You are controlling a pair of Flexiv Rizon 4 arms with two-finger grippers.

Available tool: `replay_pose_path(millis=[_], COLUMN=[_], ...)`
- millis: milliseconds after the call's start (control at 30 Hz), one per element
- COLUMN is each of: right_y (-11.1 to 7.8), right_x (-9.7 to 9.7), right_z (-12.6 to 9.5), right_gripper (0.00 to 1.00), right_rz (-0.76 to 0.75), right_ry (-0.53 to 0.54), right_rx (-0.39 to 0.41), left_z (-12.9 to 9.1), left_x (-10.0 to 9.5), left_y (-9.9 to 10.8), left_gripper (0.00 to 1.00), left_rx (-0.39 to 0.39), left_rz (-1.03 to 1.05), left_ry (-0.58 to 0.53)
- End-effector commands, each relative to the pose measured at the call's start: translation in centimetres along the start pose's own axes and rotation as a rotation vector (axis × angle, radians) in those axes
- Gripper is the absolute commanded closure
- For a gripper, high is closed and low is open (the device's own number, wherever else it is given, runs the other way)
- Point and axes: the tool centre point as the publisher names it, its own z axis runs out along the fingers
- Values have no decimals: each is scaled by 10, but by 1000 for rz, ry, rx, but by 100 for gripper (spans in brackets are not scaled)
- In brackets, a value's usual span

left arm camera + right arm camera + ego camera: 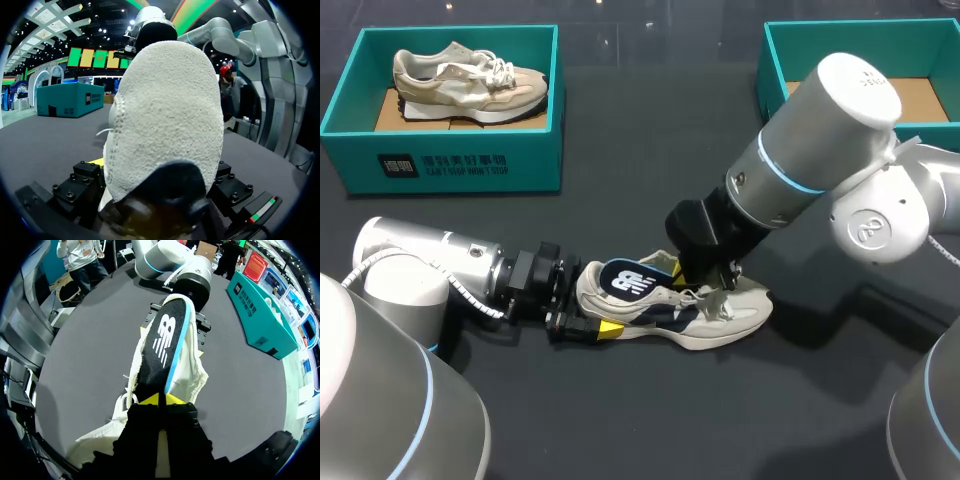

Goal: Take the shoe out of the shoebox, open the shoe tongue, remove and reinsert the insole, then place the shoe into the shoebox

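A cream and navy shoe (725, 315) stands upright on the dark table, toe to the right. Its dark insole (630, 280) with a blue edge sticks up out of the opening. My left gripper (600, 302) straddles the heel, one finger on each side, gripping it. In the left wrist view the heel (165, 110) fills the space between the fingers of the left gripper (159, 166). My right gripper (696, 277) is shut on the front end of the insole. In the right wrist view its yellow tips (160, 400) pinch the insole (162, 340) above the shoe's upper (195, 375).
A teal shoebox (450, 165) at the back left holds a second, beige shoe (470, 85). Another teal shoebox (775, 80) stands at the back right, partly behind my right arm. The left box (257, 325) also shows in the right wrist view.
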Motion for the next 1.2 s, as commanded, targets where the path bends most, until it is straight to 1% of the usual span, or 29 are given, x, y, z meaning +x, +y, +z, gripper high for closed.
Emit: replay_pose_path(millis=[33,433,800,833,867,900,1033,1067,1100,1200], right_y=[7,43,55,56,57,59,62,63,63,64], right_x=[-5,-11,-15,-16,-16,-17,-17,-17,-17,-17], right_z=[-5,-4,-1,-1,-2,-2,-5,-6,-6,-8], right_gripper=[100,100,100,93,82,75,67,63,57,56], right_rz=[-28,-133,-164,-166,-168,-169,-148,-134,-121,-75], right_ry=[10,47,71,73,74,75,85,90,95,109], right_rx=[4,25,8,8,10,13,49,68,83,124], left_z=[1,1,1,1,1,1,1,1,1,1], left_x=[-2,-2,-2,-2,-2,-2,-2,-2,-2,-2], left_y=[1,1,1,1,1,1,1,1,1,1], left_gripper=[100,100,100,100,100,100,100,100,100,100], left_rx=[-1,-1,-1,-1,-1,-1,-1,-1,-1,-1], left_rz=[-1,-1,-1,-1,-1,-1,-1,-1,-1,-1], left_ry=[0,0,0,0,0,0,0,0,0,0])
